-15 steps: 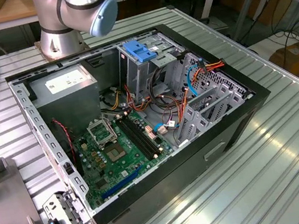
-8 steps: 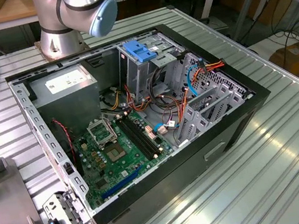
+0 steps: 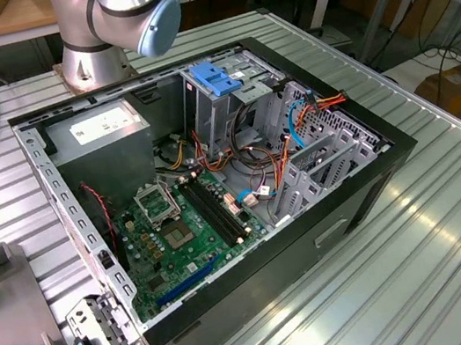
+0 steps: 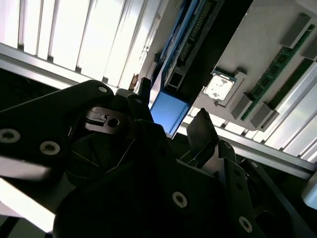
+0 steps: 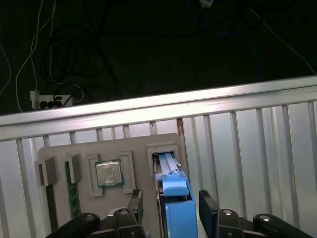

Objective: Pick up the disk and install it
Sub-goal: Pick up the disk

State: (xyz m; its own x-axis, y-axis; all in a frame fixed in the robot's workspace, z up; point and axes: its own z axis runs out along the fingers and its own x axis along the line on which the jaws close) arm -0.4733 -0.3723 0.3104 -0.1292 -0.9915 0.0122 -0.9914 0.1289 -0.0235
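Observation:
The disk [image 5: 176, 201] stands on edge in a slot of the grey parts tray [image 5: 138, 148], its bright blue rail and end tab facing the camera. In both wrist views my gripper [image 5: 172, 206] is open and straddles the disk's near end, one dark finger on each side. A narrow gap shows between each fingertip [image 4: 200, 119] and the blue rail [image 4: 168, 111]. The disk's dark body [image 4: 198, 44] runs away from the gripper along the tray [image 4: 257, 29]. The open computer case [image 3: 368, 193] lies on the ribbed metal table in the exterior view.
A processor chip [image 5: 109, 173] and memory sticks [image 5: 73, 191] sit in the tray's other slots beside the disk. Inside the case stand a metal drive cage topped by a light-blue block [image 3: 215, 77], loose cables [image 3: 260, 189] and the motherboard [image 3: 179, 235]. The arm's base [image 3: 111, 24] rises behind the case.

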